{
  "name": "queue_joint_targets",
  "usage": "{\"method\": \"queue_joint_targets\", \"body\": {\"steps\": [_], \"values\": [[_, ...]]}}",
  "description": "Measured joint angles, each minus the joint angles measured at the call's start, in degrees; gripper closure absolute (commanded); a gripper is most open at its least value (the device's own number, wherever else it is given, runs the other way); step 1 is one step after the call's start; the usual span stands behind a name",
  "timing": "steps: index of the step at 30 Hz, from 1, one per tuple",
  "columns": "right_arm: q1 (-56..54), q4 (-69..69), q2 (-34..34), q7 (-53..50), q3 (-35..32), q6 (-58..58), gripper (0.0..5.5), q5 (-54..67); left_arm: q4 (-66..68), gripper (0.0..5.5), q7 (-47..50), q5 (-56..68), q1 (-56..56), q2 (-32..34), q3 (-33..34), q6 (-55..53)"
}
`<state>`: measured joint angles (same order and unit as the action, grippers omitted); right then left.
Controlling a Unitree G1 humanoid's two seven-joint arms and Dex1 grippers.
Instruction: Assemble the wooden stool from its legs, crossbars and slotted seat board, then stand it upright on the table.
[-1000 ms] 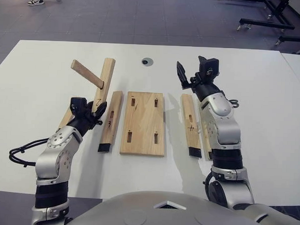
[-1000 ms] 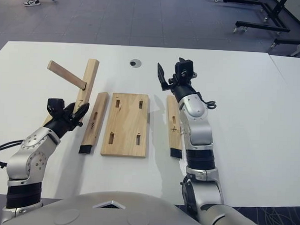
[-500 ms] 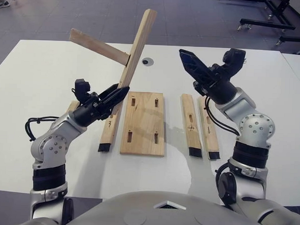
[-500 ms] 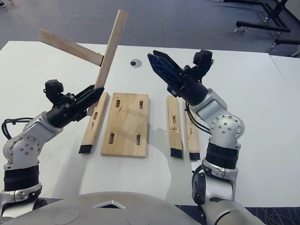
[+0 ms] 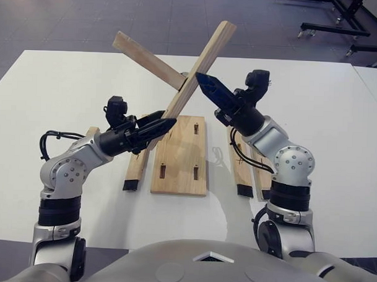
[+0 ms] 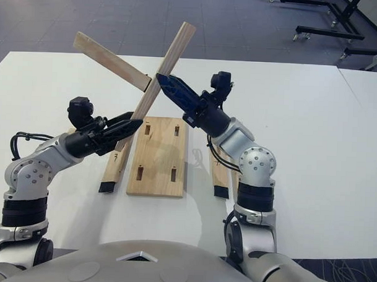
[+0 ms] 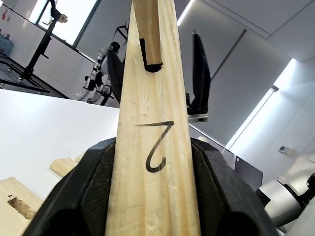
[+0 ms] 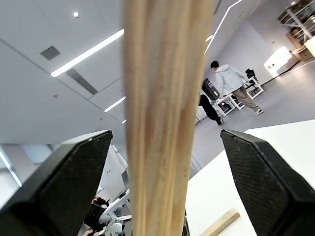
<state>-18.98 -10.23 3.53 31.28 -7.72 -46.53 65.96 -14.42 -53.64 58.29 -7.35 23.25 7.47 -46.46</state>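
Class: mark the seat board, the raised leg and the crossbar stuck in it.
seat board (image 5: 180,154): left eye view, bare middle.
raised leg (image 5: 209,55): left eye view, upper half.
crossbar (image 5: 148,59): left eye view, mid-length.

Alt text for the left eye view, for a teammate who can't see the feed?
The left gripper holds a wooden leg tilted up over the table, a crossbar plugged into it; the open right gripper straddles the leg near that joint. The seat board and other legs lie flat below.

Seat board (image 5: 180,154) lies between a left leg (image 5: 137,167) and two right legs (image 5: 244,177).
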Motion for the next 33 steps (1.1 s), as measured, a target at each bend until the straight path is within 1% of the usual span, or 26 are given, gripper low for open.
{"method": "queue_joint_targets", "body": {"steps": [5, 10, 13, 17, 27, 28, 33], "values": [[0.5, 0.7, -0.9, -0.4, -0.8, 1.7, 1.44, 0.5, 0.0, 3.46, -1.7, 0.2, -0.2, 1.4, -1.1, -2.2], [1.0, 0.1, -1.2, 1.9, -1.5, 1.6, 2.20, 4.2, -0.1, 3.46, -3.3, 0.8, 0.0, 2.7, -1.1, -2.8], [1.6, -0.5, -1.0, 2.6, -2.1, 1.6, 2.77, 6.3, 0.3, 3.46, -4.6, 0.8, -0.1, 3.5, -1.8, -2.8], [1.6, -0.7, -0.4, 3.1, -2.0, 1.6, 3.38, 7.0, 0.3, 3.46, -6.0, 0.7, -0.1, 4.8, -2.8, -3.1], [1.6, -0.7, 0.7, 4.0, -1.2, 2.4, 3.44, 6.1, 0.4, 3.46, -6.1, -0.7, 0.0, 4.7, -3.4, -2.2], [1.6, -0.7, 0.6, 4.1, -1.1, 3.0, 3.44, 5.9, 1.0, 3.09, -6.1, -1.1, -0.1, 4.4, -3.6, -1.6], [1.6, -0.7, 0.6, 5.2, -1.5, 6.5, 3.44, 3.6, 3.5, 2.46, -3.9, -2.2, -0.7, 3.1, -3.5, -0.8]]}}
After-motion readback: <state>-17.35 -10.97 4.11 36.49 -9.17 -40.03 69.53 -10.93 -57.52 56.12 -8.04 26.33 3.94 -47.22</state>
